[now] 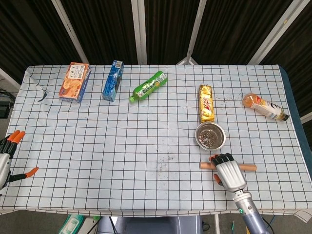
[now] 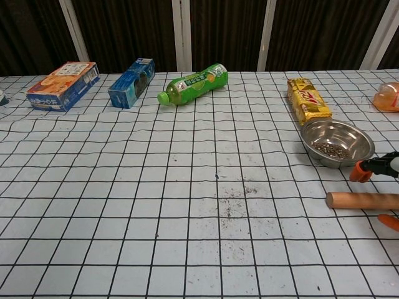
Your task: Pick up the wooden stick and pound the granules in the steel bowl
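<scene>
The wooden stick (image 1: 250,167) lies flat on the checked tablecloth just in front of the steel bowl (image 1: 197,136); its left end also shows in the chest view, stick (image 2: 361,200). Dark granules (image 2: 330,149) sit in the bowl (image 2: 310,132). My right hand (image 1: 228,173) is over the middle of the stick, its fingers curled down past the far side. In the chest view the right hand (image 2: 378,167) straddles the stick, orange fingertips (image 2: 360,172) beyond it and another tip on the near side. My left hand (image 1: 7,157) is at the table's left edge with fingers spread, holding nothing.
Along the back lie an orange box (image 1: 74,81), a blue carton (image 1: 112,80), a green bottle (image 1: 148,86), a yellow packet (image 1: 206,103) and an orange drink bottle (image 1: 264,106). Spilled specks (image 1: 165,159) dot the cloth left of the stick.
</scene>
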Robot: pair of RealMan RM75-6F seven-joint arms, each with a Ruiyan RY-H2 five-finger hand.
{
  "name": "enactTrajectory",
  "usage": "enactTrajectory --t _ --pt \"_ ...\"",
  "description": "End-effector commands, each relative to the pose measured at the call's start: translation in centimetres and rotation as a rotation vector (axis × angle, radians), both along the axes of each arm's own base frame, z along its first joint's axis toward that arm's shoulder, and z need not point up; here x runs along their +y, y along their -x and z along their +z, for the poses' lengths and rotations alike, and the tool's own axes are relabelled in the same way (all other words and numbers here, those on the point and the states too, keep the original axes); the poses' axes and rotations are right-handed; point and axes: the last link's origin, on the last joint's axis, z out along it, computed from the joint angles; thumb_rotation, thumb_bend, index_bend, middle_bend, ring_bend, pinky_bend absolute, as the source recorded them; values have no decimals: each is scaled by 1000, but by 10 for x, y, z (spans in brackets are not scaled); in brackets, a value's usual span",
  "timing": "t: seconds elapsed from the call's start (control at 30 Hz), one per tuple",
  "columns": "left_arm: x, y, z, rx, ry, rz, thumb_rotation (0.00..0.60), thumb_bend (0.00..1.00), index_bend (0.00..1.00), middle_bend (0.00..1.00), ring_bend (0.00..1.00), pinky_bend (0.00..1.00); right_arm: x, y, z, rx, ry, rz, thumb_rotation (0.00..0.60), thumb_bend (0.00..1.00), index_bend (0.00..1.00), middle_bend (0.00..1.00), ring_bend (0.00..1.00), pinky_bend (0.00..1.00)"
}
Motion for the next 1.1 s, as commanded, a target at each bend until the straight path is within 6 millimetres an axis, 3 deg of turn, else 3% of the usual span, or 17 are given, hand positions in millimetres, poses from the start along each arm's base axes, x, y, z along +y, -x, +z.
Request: enactTrajectory --t 0.03,0.43,1.1 --pt "0 0 0 -1 -1 0 600 37 0 0 0 0 -2 0 -5 -2 -4 0 600 352 340 352 303 267" --pt "1 0 0 -6 2 1 600 37 0 0 0 0 -6 -10 -14 -33 -4 20 600 352 414 405 355 313" --pt "1 0 1 -11 4 5 600 37 0 0 0 0 -13 -14 -22 -12 -13 19 600 358 416 408 357 314"
